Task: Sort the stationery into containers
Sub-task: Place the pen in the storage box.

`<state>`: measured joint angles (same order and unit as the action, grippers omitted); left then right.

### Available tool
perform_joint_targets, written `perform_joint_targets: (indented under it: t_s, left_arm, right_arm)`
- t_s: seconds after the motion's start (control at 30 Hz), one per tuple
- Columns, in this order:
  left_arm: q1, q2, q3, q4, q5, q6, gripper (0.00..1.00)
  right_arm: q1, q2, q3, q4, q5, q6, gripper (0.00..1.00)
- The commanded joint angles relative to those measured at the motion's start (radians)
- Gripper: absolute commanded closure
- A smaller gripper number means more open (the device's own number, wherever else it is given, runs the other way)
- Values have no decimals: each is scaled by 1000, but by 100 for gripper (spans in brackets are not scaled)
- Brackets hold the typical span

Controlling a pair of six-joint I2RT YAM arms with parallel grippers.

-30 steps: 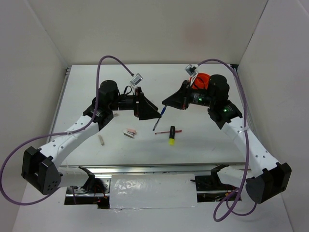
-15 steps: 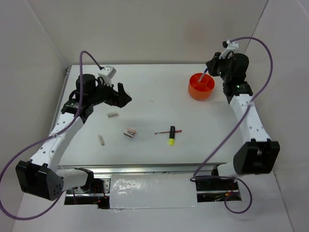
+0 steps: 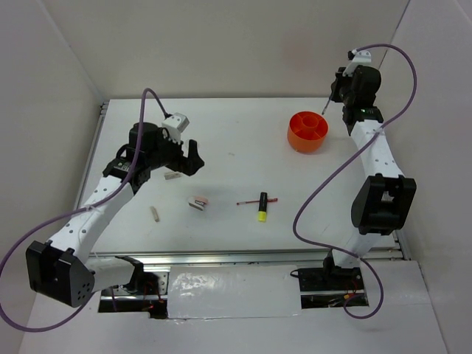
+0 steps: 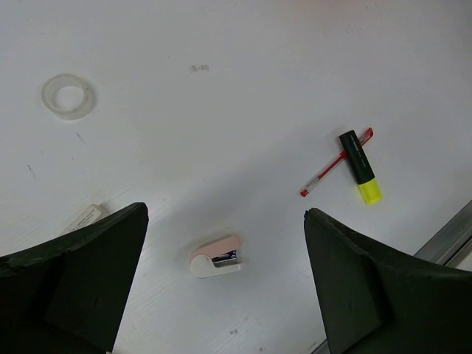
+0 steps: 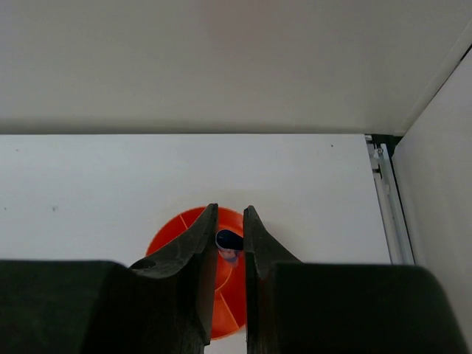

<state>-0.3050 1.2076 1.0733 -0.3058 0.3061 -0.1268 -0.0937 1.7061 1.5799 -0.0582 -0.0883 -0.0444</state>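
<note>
Top external view:
- Left claw (image 3: 195,157) hangs over the left half of the tabletop (image 3: 236,240), fingers spread, nothing in them.
- Grey block (image 3: 172,175) lies just beside the left claw, on its near side. Beige block (image 3: 155,213) lies nearer the tabletop's front edge.
- Pink-and-white mini stapler lies left of centre.
- Black marker (image 3: 262,206), yellow cap toward the front edge, lies across the red pen (image 3: 257,200); the two touch.
- Orange tub (image 3: 307,131) stands at far right, dividers visible.
- Right claw (image 3: 335,92) is raised at the far-right corner, beyond the tub. A thin blue-ended pen (image 3: 327,106) sticks down out of it toward the tub's far rim.

Left wrist view:
- Left claw (image 4: 225,214) is wide apart; both dark fingers (image 4: 81,280) frame the picture.
- The mini stapler lies on the tabletop below, seen between them and apart from both.
- White ring (image 4: 68,96) lies flat at upper left.
- The grey block (image 4: 83,217) is partly hidden by the left finger.
- The marker (image 4: 359,156) and red pen (image 4: 335,164) lie crossed at right.

Right wrist view:
- Right claw (image 5: 230,221) is pressed nearly together, pinching the pen (image 5: 228,241); only its blue end shows in the narrow gap.
- The tub (image 5: 181,234) sits directly below, with the pen end seen against its interior. Which compartment: cannot tell.
</note>
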Motion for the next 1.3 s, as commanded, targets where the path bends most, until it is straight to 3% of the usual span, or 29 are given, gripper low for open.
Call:
perform_joint_targets:
  t_s: [0.0, 0.67, 0.7, 0.87, 0.9, 0.97, 1.03, 1.13, 1.27]
  left_arm:
    - [-20, 13, 2, 39, -12, 35, 1]
    - [-85, 89, -7, 53, -39, 59, 1]
    - [-92, 90, -9, 50, -38, 73, 1]
    - [-137, 124, -29, 71, -33, 186, 1]
    - [-157, 132, -33, 76, -30, 200, 1]
    - [-186, 165, -32, 83, -15, 246, 4]
    - [-207, 216, -23, 77, 5, 279, 11]
    - [-233, 286, 13, 68, 54, 337, 23]
    - [-261, 352, 28, 85, 100, 384, 39]
  right_arm:
    - [8, 12, 54, 54, 4, 14, 100]
    - [49, 89, 9, 54, -67, 26, 99]
    - [52, 90, 5, 54, -64, 26, 92]
    - [58, 99, -35, 83, -57, 21, 81]
    - [60, 101, -37, 81, -59, 20, 73]
    - [64, 110, -38, 72, -65, 20, 67]
    - [66, 115, -37, 66, -67, 24, 63]
    - [66, 112, -41, 66, -68, 29, 47]
    - [66, 84, -41, 14, -85, 43, 39]
